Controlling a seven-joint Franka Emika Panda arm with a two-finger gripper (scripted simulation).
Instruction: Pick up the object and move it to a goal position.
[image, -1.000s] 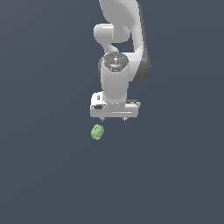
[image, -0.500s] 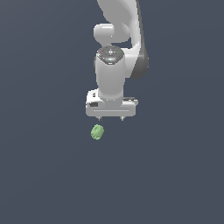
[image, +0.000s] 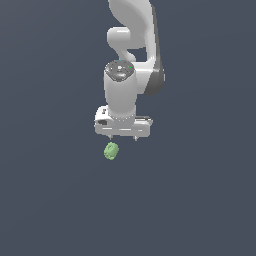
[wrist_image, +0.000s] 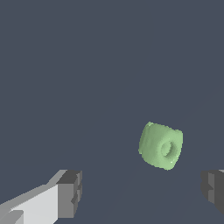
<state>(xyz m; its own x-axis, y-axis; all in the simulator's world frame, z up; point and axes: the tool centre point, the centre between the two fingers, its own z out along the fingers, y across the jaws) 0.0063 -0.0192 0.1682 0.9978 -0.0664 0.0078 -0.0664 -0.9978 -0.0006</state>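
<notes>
One small light-green lumpy blob (image: 111, 151) is the only loose thing in the scene, lying on a flat, featureless dark slate-grey surface (image: 50, 200). In the wrist view the blob (wrist_image: 161, 145) reads as a squat, rounded-off block with softened corners and a faceted, matte skin; its facing side carries a shallow round dimple ringed by a raised lip. It is far narrower than the hand above it. The smooth, glossy white robot arm (image: 131, 55) descends from the top of the exterior view in bulging cylindrical segments and ends in a wide, boxy white gripper (image: 123, 137). Its two dark grey, blocky fingertips (wrist_image: 71, 192) stand spread wide apart, holding nothing. The blob sits just below the gripper, toward the exterior view's left, untouched by either finger.
</notes>
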